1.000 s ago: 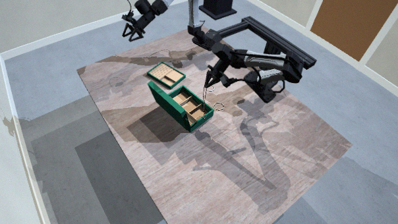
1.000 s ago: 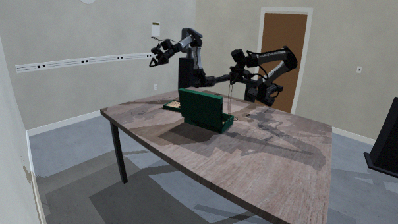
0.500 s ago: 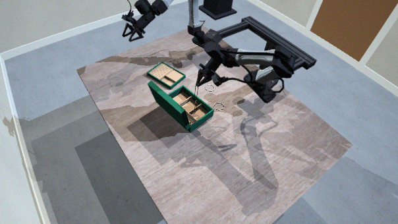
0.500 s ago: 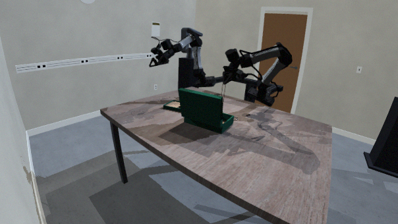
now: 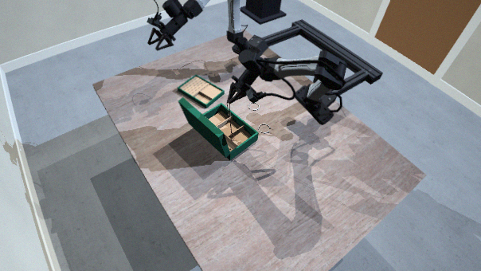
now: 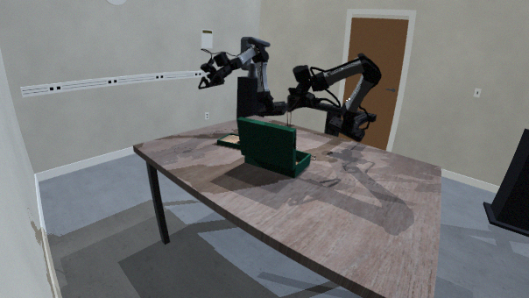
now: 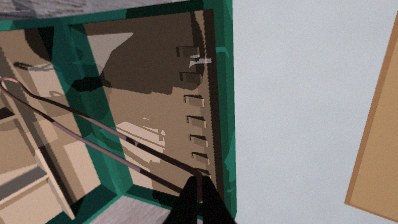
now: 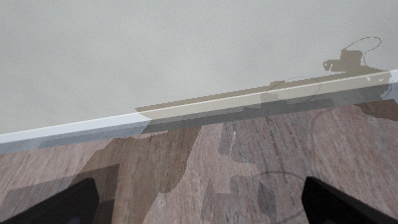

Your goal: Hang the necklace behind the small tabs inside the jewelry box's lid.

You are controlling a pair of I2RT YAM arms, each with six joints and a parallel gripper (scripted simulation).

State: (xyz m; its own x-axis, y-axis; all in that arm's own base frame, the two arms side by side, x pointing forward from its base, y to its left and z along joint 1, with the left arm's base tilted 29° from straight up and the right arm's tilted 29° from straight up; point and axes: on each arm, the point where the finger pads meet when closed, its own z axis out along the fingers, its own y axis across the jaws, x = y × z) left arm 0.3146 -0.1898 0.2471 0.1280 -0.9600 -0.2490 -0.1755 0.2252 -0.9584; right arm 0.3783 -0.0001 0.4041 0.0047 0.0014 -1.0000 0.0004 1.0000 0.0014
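Left gripper [image 5: 229, 100] [image 6: 289, 107] [image 7: 200, 184] is clamping the thin dark necklace [image 5: 229, 113] [image 6: 288, 118] [image 7: 135, 143], its loop hanging over the open green wooden jewelry box [image 5: 207, 129] [image 6: 268, 146] [image 7: 227, 100]. Box is standing nearer the wood-grain worktop's [image 5: 223, 223] [image 6: 263, 210] long edge opposite the arm bases. Right gripper [image 5: 154, 45] [image 6: 201, 87] [image 8: 201, 187] is hovering, fingers wide apart.

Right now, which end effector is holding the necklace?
The left end effector: the necklace dangles from its closed fingertips, while the right end effector is open and empty.
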